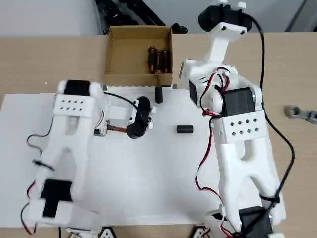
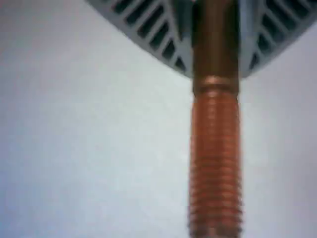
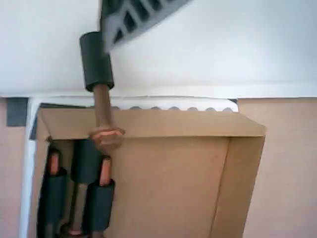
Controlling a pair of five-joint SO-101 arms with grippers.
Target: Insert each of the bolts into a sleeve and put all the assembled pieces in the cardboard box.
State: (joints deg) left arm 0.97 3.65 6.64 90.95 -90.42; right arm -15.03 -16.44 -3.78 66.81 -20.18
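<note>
Box mouth: open brown cardboard box (image 1: 119,49), the left half of its floor bare; copper bolts in black sleeves (image 1: 157,59) packed along its right wall
Box front: a black sleeve with a copper bolt through it (image 3: 95,59) leans on the front wall, bolt head at the rim, barring that corner
Sheet middle: short loose black sleeve (image 1: 184,130) lies alone, room all round it
Left side: white left arm (image 1: 74,124) stretches inward, a threaded copper bolt (image 1: 118,129) at its tip
Right side: white right arm (image 1: 242,144) covers the sheet's edge, its wrist just beside the box
Near side: white sheet (image 1: 148,183) open between the arms
</note>
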